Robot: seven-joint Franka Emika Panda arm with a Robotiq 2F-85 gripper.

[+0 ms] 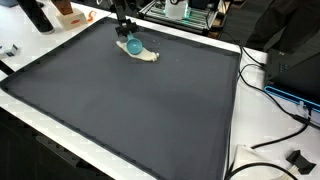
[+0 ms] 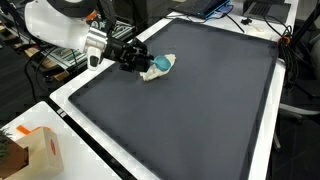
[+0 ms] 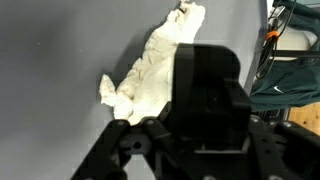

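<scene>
Crumpled white cloth (image 3: 150,65) under a smooth, rounded teal object (image 1: 133,45), near one edge of the dark matte bench (image 1: 150,110). The tool (image 2: 146,60) reaches in low beside the teal object; its spread cannot be told.

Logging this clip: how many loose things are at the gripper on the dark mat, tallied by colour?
Teal round object: 1
White crumpled cloth: 1
Total: 2
</scene>
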